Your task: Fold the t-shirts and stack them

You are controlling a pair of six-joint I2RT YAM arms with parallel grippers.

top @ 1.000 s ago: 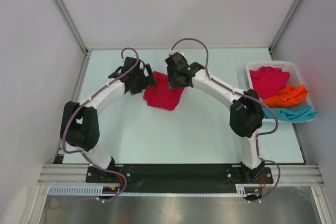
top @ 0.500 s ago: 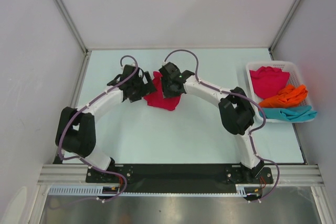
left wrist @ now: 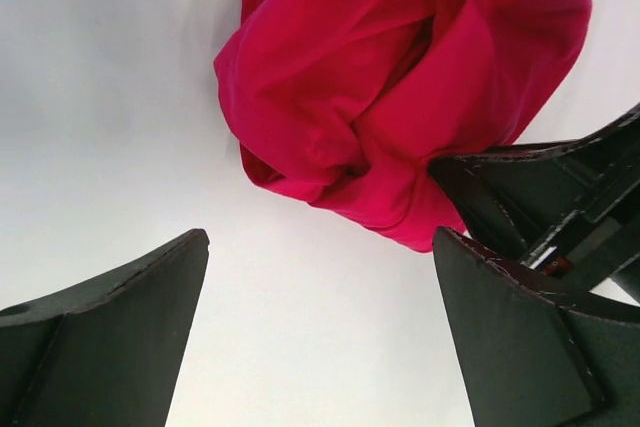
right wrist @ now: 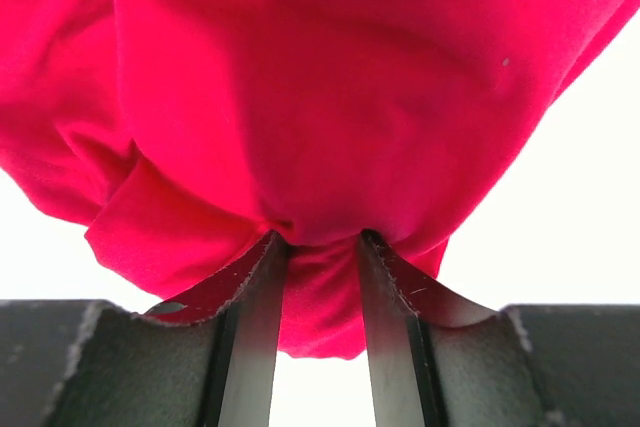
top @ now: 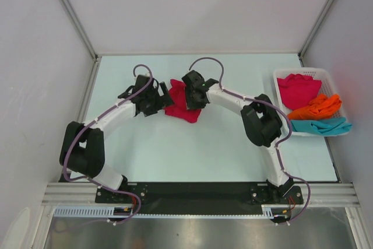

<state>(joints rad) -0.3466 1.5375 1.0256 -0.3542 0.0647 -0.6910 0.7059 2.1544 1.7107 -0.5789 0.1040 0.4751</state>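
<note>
Pinching a fold of the crumpled crimson red cloth t-shirt (top: pixel 182 111) with my right gripper (right wrist: pixel 318 245), centre of the overhead view; my left gripper (left wrist: pixel 320 239) stands spread wide just left, the cloth ahead toward its frame's upper right.

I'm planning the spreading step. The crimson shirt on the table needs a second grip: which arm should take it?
Probably left. The left gripper is open and empty, with the crimson t-shirt just ahead of it. The right gripper is shut on a fold of that shirt, so it is busy.
</note>
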